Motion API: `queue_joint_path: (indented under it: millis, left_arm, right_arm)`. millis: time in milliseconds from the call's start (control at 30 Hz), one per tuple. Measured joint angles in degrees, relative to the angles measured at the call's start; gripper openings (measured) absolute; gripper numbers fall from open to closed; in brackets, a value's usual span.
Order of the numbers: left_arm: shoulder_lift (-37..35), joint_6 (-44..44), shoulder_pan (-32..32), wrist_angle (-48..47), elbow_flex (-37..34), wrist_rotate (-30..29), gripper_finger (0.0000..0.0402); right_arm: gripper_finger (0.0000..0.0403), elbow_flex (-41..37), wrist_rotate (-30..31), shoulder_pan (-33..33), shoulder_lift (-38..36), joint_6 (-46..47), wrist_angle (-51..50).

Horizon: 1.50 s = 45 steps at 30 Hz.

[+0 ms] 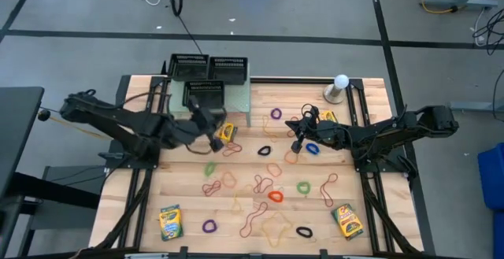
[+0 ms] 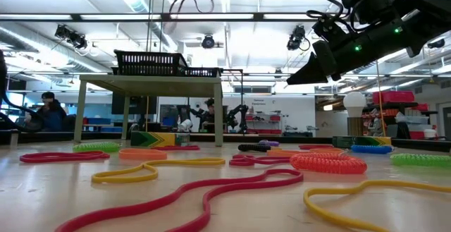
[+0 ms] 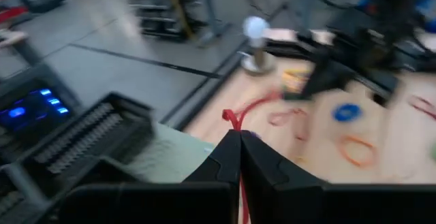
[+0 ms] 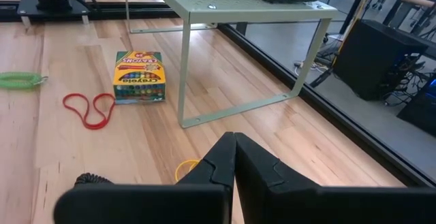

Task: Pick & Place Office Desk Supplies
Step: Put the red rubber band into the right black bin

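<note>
The high view is showing black mesh trays (image 1: 209, 68) sitting on a pale green shelf (image 1: 236, 94), and a ball-topped stand (image 1: 339, 87) well apart from it. The left gripper (image 1: 217, 142) is hanging just beside the shelf, its fingers pressing together on a red rubber band (image 3: 240, 114). A crayon box (image 1: 227, 131) is lying under the shelf edge, near this gripper. The right gripper (image 1: 298, 145) is hovering over scattered bands, its fingers together and holding nothing. The band's lower part is hiding between the fingers.
</note>
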Motion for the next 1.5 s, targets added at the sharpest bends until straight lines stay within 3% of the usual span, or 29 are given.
queue_joint_path:
  millis: [467, 1233, 1500]
  left_arm:
    - [-2.23, 2.49, 11.78, 0.63, 0.07, -0.98, 0.0007]
    - [-2.23, 2.33, 22.85, -2.65, 0.05, -0.82, 0.0007]
    - [-2.12, -2.43, 25.68, -11.38, 0.04, 0.82, 0.0007]
  right_arm:
    - [0.0016, 0.00, 0.00, 0.00, 0.00, 0.00, 0.00]
    - [0.0016, 0.00, 0.00, 0.00, 0.00, 0.00, 0.00]
    - [0.0016, 0.00, 0.00, 0.00, 0.00, 0.00, 0.00]
